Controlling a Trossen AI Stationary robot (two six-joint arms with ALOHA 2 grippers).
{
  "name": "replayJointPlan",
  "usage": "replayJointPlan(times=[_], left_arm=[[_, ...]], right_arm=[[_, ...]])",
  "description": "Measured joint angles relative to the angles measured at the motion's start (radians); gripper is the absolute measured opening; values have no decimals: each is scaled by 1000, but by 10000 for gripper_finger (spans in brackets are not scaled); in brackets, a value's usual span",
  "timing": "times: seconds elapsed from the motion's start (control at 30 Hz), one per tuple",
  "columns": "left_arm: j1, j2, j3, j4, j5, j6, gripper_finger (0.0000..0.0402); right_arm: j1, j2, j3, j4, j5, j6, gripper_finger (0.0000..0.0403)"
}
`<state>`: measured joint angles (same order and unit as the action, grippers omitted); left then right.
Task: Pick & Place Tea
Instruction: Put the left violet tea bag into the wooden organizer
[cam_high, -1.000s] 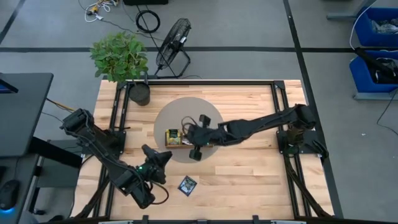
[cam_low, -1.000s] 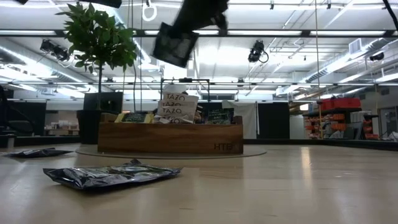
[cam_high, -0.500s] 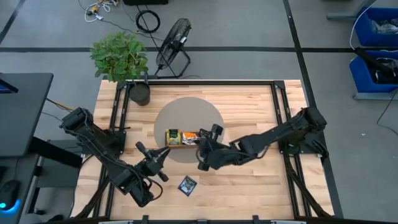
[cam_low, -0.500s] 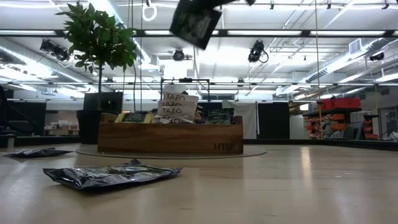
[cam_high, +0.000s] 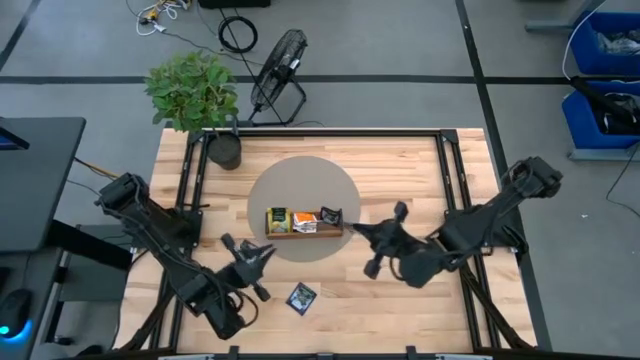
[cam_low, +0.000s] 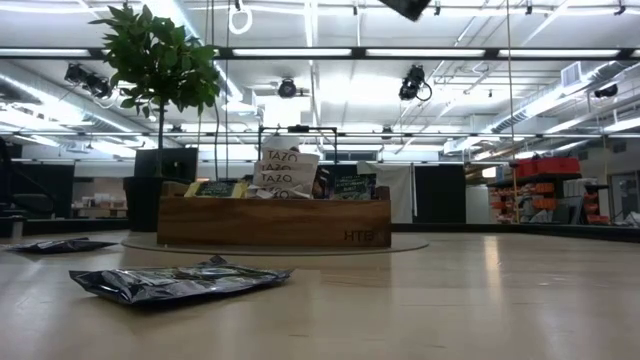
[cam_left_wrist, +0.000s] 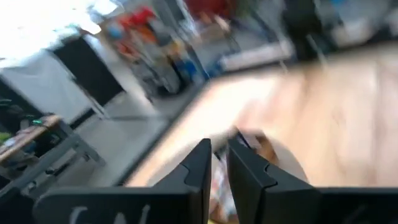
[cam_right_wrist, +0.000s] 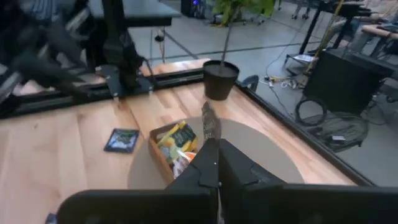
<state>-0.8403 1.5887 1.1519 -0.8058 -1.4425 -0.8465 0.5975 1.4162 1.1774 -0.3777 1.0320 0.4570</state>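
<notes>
A brown wooden tray (cam_high: 312, 231) on a round grey mat (cam_high: 303, 180) holds tea sachets standing on edge: yellow-green (cam_high: 278, 220), orange-and-white (cam_high: 304, 219) and dark (cam_high: 331, 214). One dark navy sachet (cam_high: 301, 296) lies flat on the table near the front, also seen in the low view (cam_low: 180, 283). Another (cam_low: 58, 245) lies flat farther left. My right gripper (cam_high: 362, 232) is right of the tray, well above the table, shut on a dark sachet (cam_right_wrist: 210, 126). My left gripper (cam_high: 255, 258) hovers front left of the tray, its fingers (cam_left_wrist: 202, 165) a narrow slit apart with nothing seen between them. My right gripper pinches the dark sachet by one edge (cam_right_wrist: 213, 138) between its two fingers. The fingers lie roughly level and point toward the table's left. The sachet sticks out beyond the fingertips, seen edge-on, lifted clear of tray and table; a corner of it (cam_low: 405, 8) shows high in the low view.
A potted plant (cam_high: 225, 150) stands at the table's far left corner. Black frame rails (cam_high: 447, 170) run along the left and right sides. Bare wood (cam_high: 400, 160) lies right of the mat and along the front.
My right gripper has carried the dark sachet from over the tray toward the table's right and near edges, rising a little and turning; the sachet stays clear of everything. My left gripper has rolled about its own pointing line while staying in place.
</notes>
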Motion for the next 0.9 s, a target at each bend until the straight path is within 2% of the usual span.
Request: replayJointPlan(times=[0.07, 0.17, 0.23, 0.33, 0.5, 0.67, 0.77, 0.9], left_arm=[[30, 0, 0, 108, 121, 199, 46], [83, 1, 0, 362, 255, 535, 34], [132, 1, 0, 537, 408, 768, 26], [218, 1, 0, 698, 630, 957, 19], [339, 1, 0, 830, 755, 1042, 23], [420, 1, -15, 992, 972, 1086, 29], [453, 1, -85, 1157, 1050, 1068, 29], [487, -7, -218, 1446, 1131, 1014, 30]], right_arm=[[13, -25, -19, 10, 18, 5, 0], [22, -41, -31, 36, 19, -17, 0], [26, -42, -30, 53, 17, -40, 0], [44, -44, -30, 36, 16, -52, 0], [130, -55, -30, -38, 90, 0, 0], [225, -56, -30, -168, 236, 145, 0], [276, -54, -30, -282, 322, 302, 0], [315, -48, -30, -380, 383, 473, 0]])
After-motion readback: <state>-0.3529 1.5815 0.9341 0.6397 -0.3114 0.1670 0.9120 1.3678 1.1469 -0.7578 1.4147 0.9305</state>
